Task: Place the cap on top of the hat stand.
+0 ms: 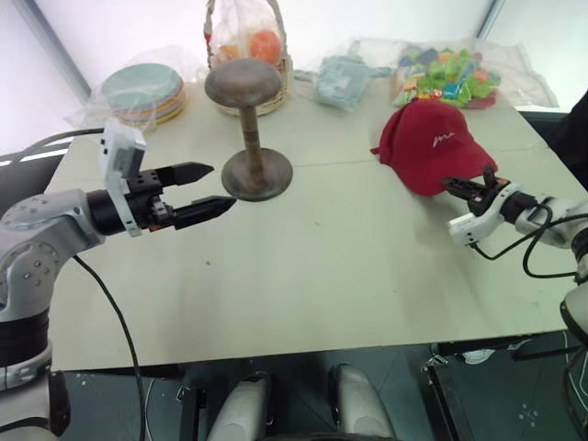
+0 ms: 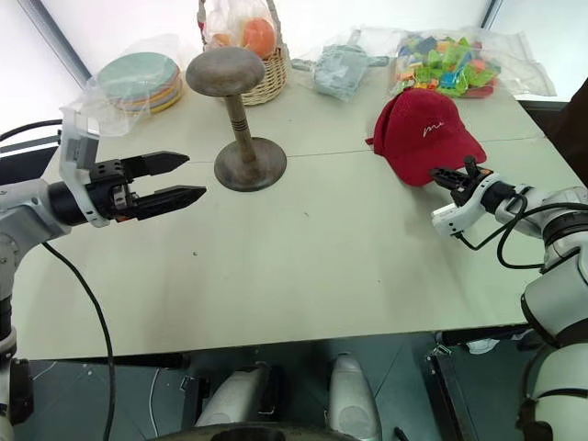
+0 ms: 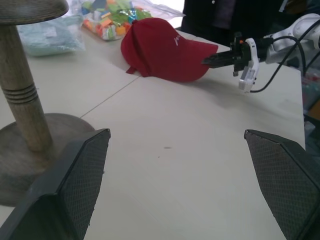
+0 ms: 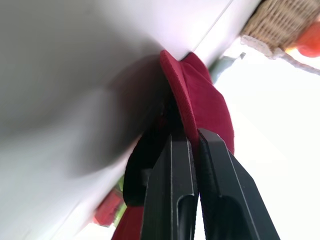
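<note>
The red cap (image 1: 432, 144), resting on the table (image 1: 331, 266) right of the hat stand (image 1: 250, 129), is pinched at the brim by the closed right gripper (image 1: 457, 186); the left gripper (image 1: 213, 186) is held wide open, empty, beside the stand's base.

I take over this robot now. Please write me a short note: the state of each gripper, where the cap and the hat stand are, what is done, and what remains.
Right gripper: shut on the brim of the cap.
Left gripper: open, empty, hovering beside the base of the hat stand.
Cap: on the table, robot's right side, not lifted.
Hat stand: upright at the table's middle-left, top bare.
Done: brim gripped.
Left: lift the cap, carry it over, set it on the stand's domed top, release.
</note>
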Tool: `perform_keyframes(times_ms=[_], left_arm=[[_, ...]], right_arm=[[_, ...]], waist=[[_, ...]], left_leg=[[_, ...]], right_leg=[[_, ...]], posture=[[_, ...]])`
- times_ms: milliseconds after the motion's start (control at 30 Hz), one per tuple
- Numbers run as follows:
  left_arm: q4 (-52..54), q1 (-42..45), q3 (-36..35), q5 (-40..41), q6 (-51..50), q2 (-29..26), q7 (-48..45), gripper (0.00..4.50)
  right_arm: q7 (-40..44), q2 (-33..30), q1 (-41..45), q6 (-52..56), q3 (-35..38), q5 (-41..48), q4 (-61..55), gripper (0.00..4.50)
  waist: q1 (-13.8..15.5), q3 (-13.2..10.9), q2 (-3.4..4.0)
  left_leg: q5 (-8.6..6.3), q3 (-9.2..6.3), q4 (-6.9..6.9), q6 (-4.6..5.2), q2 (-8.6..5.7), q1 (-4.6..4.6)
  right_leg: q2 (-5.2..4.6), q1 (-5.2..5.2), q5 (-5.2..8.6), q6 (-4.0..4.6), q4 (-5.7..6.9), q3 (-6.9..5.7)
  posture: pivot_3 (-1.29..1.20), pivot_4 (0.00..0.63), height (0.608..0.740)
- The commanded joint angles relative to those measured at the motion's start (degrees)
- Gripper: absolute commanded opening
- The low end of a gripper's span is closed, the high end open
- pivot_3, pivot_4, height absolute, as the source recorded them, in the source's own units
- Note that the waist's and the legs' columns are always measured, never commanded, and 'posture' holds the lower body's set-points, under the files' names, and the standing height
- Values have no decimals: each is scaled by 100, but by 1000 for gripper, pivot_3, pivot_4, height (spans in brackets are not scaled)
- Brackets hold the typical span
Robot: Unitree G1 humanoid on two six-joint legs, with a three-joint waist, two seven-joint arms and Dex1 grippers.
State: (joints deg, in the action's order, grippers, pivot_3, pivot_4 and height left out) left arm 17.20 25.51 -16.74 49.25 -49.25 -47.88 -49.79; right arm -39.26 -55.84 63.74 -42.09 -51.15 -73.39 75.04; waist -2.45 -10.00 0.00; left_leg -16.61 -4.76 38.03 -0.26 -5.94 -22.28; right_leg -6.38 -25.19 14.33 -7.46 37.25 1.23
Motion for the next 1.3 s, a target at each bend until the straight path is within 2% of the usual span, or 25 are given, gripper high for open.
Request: perform_keyframes(times_ms=[33, 133, 267, 367, 467, 600, 833, 1133, 1300], left_arm=[[-82, 160, -253, -53, 190, -177, -12, 4500], [-299, 225, -350, -148, 306, -361, -69, 4500], [-653, 348, -465, -297, 441, -615, -159, 4500], [-1105, 601, -556, -447, 555, -954, -316, 4500], [-1500, 885, -500, -523, 625, -1174, -531, 4500], [-1960, 1322, -313, -608, 738, -1268, -852, 4500], [-2411, 1625, -385, -859, 928, -1359, -1034, 4500], [-1753, 913, -1197, -545, 593, -1112, -423, 4500], [-1610, 716, -1333, -446, 572, -983, -200, 4500]], right_arm=[[308, 3, -17, 18, 420, 553, -46, 27], [677, -10, 73, 56, 1043, 1286, -322, 27], [1422, -60, 116, 473, 2103, 2364, -1262, 27], [2938, 341, -240, 2145, 3635, 4054, -3949, 27], [3949, 936, -364, 3505, 4107, 4383, -6062, 27], [4782, 1881, -284, 4492, 3953, 4313, -7588, 27], [5199, 2785, -183, 4706, 3589, 4064, -8130, 27], [5095, 3097, -735, 3854, 2724, 3151, -7992, 27], [5100, 3301, -708, 3496, 2532, 2947, -7798, 27]], waist=[[-11, 0, 0], [-16, -1, 1], [-36, -2, 3], [-38, -5, 3], [-44, -4, 3], [-11, 0, -4], [47, 7, -22], [-116, 8, -24], [-136, 8, -24]], left_leg=[[0, 2, 0, 0, 0, 0], [0, 2, -1, 0, 1, 0], [0, 4, -4, 0, 3, -3], [0, 1, -3, 1, 15, -10], [-1, 1, -3, 0, 33, -15], [-6, -5, 2, -3, 42, -15], [-10, -11, 19, 3, 35, -21], [-10, -9, 6, 1, 42, -21], [-9, -10, 9, 1, 42, -21]], right_leg=[[0, 0, 0, 0, 0, 0], [0, -3, 0, 0, 0, 1], [2, -9, 0, 0, -1, 1], [12, -13, 0, 0, -4, 1], [30, -21, -1, 1, -2, 5], [43, -19, -5, 8, -5, 2], [40, -16, -9, 11, -3, 0], [45, -29, -9, 11, 2, 3], [45, -29, -9, 12, 3, 4]], posture=[[0, 150, 740], [0, 150, 740], [0, 150, 740], [0, 150, 740], [0, 150, 740], [0, 150, 740], [0, 150, 740], [0, 150, 740], [0, 150, 740]])
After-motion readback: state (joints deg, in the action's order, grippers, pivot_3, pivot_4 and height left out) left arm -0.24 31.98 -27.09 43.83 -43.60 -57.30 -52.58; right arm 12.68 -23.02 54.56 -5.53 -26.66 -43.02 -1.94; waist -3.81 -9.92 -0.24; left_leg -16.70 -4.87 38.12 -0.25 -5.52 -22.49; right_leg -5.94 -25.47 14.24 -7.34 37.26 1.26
